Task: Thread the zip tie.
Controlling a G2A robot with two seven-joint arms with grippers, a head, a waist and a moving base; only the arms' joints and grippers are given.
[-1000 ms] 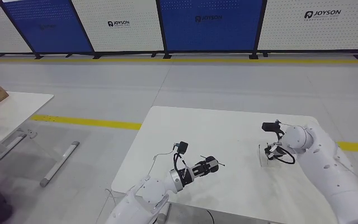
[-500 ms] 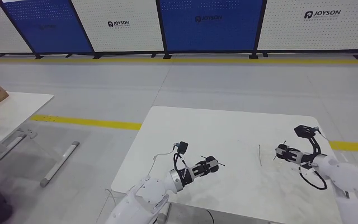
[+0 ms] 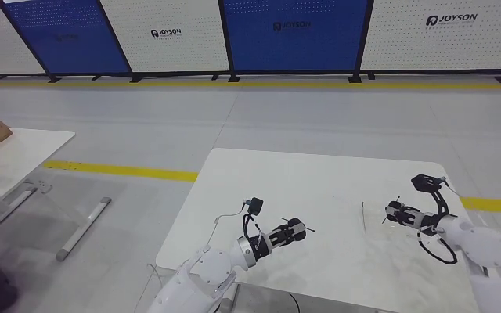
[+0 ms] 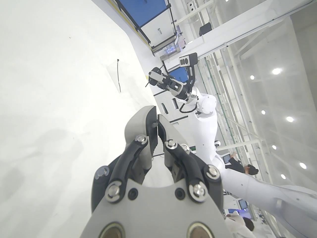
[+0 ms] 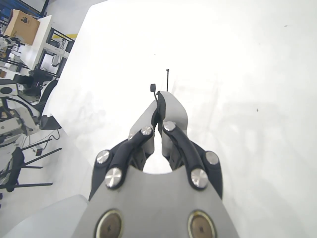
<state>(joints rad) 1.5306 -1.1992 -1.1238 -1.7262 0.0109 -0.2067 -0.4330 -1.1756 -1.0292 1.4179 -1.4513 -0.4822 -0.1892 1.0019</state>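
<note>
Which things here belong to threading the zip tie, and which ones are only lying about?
For the job: thin black plastic zip tie, held in the shut right pincer; shut left pincer, apparently pinching another thin black strip.
Lying about: second black zip tie flat on the white table; brown cardboard box beyond the table.

free: tabletop stretch between left hand and right hand | obstacle: loose zip tie, seemingly flat, near right hand

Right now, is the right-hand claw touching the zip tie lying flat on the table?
Apart. The top view shows bare table between the right gripper and the lying zip tie; the left wrist view shows the same gap.
</note>
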